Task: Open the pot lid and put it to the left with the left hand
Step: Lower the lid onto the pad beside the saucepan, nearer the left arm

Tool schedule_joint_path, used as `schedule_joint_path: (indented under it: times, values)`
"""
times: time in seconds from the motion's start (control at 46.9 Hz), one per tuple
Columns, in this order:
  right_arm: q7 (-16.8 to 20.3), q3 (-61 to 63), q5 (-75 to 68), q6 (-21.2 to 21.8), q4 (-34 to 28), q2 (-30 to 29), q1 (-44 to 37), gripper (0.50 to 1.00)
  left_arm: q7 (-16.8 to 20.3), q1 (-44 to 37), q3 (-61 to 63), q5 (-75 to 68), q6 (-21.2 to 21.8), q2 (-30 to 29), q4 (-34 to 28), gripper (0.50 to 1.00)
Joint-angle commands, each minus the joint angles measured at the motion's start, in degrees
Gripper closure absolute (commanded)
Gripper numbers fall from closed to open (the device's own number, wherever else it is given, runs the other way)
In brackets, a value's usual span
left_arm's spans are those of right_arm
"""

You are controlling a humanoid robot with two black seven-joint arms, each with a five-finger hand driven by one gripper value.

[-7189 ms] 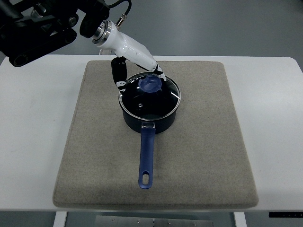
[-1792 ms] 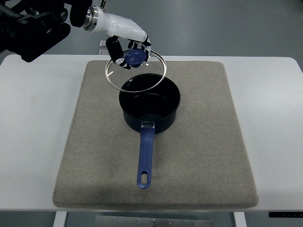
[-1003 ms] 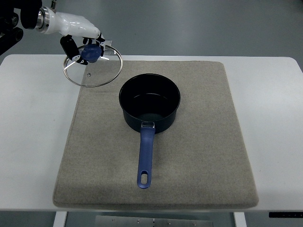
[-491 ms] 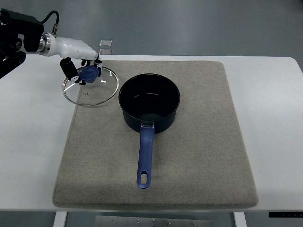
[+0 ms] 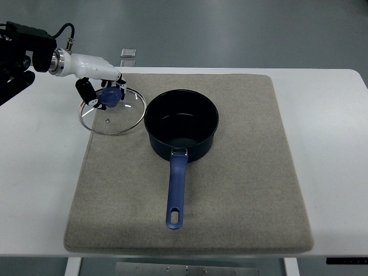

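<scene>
Top view: left robot hand (image 5: 102, 92) is seen w/ fingers curled round the blue knob (image 5: 110, 96) of the glass lid (image 5: 112, 112); lid is held flat, directly under the hand, left of the pot (image 5: 181, 124), straddling mat (image 5: 241, 172) edge and desk (image 5: 40, 172); straight lowering is judged sufficient.

One pot (image 5: 181, 127), one glass lid (image 5: 112, 111), one mat (image 5: 241, 172), one table (image 5: 333, 144), one robot hand (image 5: 100, 86)

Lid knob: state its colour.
Blue; the lid knob shows best in the top view, gripped by the left hand.
</scene>
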State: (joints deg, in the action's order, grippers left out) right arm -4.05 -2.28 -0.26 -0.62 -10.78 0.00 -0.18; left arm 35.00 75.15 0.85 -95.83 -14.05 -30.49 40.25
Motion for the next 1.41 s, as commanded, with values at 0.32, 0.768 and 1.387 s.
schedule_joint_path:
  times: [0.32, 0.768, 1.387]
  values:
    - [0.0, 0.0, 0.0, 0.0, 0.0, 0.0, 0.0, 0.583, 0.0, -1.4, 0.0, 1.2, 1.0, 0.2, -0.2, 1.000]
    - [0.0, 0.0, 0.0, 0.0, 0.0, 0.0, 0.0, 0.583, 0.0, -2.8, -0.1, 2.4, 2.1, 1.1, -0.7, 1.000]
    - [0.0, 0.0, 0.0, 0.0, 0.0, 0.0, 0.0, 0.583, 0.0, -5.0, 0.6, 3.9, 7.8, 1.0, -0.8, 1.000]
